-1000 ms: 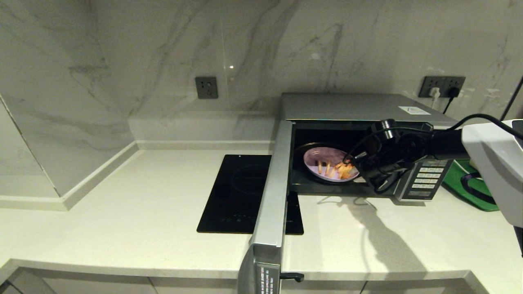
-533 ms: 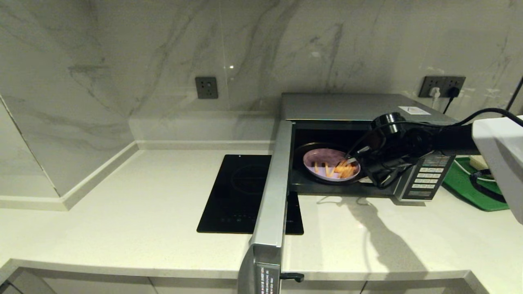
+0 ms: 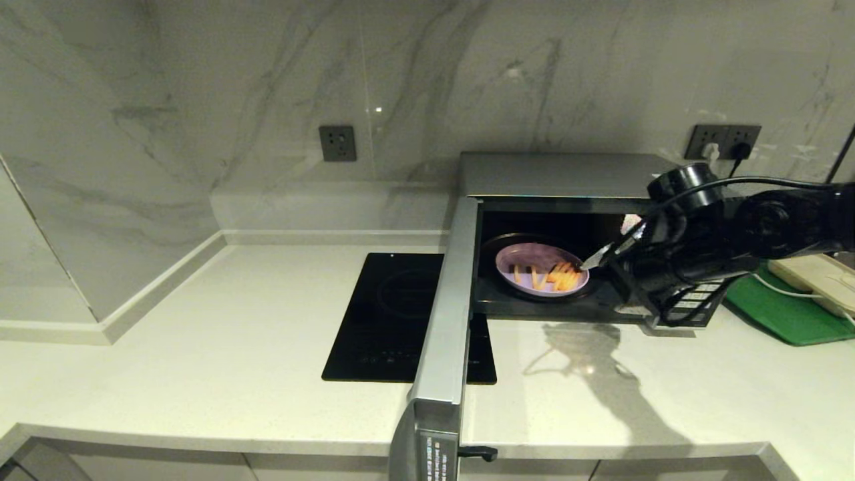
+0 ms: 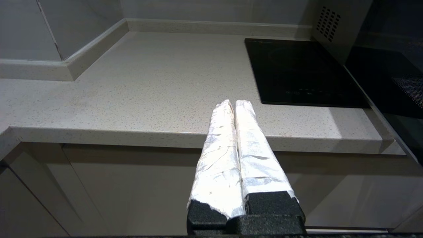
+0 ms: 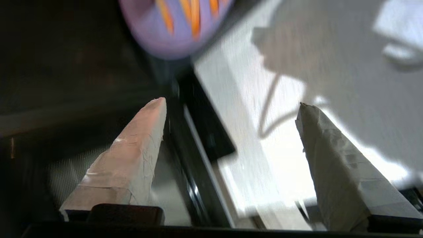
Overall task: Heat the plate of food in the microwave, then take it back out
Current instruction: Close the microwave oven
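Observation:
The pale lilac plate (image 3: 528,259) with orange food sticks lies on the glass turntable inside the silver microwave (image 3: 574,175). The microwave's door (image 3: 446,321) is swung wide open toward me. My right gripper (image 3: 611,257) hovers at the right side of the opening, just right of the plate's rim and apart from it. In the right wrist view this gripper (image 5: 232,102) is open and empty, with the plate (image 5: 148,36) beyond its fingertips. My left gripper (image 4: 233,103) is shut and empty, parked low at the counter's front edge, left of the open door.
A flat black cooktop (image 3: 394,314) is set into the counter left of the door. Right of the microwave lies a green mat (image 3: 788,317) with a beige box (image 3: 815,277) on it. My right arm hides most of the keypad panel (image 3: 691,299). The open door reaches past the counter's front edge.
My right gripper has pulled back to the right and a little upward, away from the plate's rim. The plate stays on the turntable. The left arm has not moved.

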Controlling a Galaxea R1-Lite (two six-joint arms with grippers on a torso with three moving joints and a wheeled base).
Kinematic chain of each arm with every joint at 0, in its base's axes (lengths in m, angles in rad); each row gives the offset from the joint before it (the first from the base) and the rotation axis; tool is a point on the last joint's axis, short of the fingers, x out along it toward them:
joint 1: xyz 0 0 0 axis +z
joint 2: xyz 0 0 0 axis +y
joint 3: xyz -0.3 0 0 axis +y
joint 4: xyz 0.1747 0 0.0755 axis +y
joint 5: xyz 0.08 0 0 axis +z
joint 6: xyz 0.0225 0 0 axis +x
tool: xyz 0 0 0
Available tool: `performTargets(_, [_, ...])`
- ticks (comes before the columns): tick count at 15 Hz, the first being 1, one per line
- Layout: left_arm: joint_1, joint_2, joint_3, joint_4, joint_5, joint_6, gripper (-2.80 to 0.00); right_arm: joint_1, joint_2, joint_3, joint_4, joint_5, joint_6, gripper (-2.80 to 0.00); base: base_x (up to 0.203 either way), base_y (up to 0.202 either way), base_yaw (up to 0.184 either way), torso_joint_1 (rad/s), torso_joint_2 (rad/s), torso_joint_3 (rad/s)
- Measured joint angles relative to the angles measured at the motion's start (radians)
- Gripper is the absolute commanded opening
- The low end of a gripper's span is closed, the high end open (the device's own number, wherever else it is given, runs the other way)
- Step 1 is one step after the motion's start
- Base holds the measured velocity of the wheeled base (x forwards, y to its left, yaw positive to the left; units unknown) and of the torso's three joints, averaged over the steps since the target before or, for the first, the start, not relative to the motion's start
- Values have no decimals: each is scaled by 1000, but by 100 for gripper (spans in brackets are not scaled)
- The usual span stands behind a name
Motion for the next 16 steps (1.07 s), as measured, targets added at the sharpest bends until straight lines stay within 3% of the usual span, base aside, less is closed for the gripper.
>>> performTargets(4, [0, 0, 0, 0, 0, 0, -280, 22, -308, 238, 83, 32, -18, -280, 0, 0, 0, 0, 0, 0])
performTargets(7, [0, 0, 0, 0, 0, 0, -280, 26, -492, 259, 287, 38, -70, -280, 0, 0, 0, 0, 0, 0])
performTargets(10, [0, 0, 0, 0, 0, 0, -280, 28, -585, 78, 535, 39, -138, -280, 0, 0, 0, 0, 0, 0])
performTargets(14, [0, 0, 0, 0, 0, 0, -280, 31, -621, -275, 920, 32, -286, -280, 0, 0, 0, 0, 0, 0])
performTargets(16, [0, 0, 0, 0, 0, -1, -280, 45, -601, -414, 1093, -19, -375, -280, 0, 0, 0, 0, 0, 0])
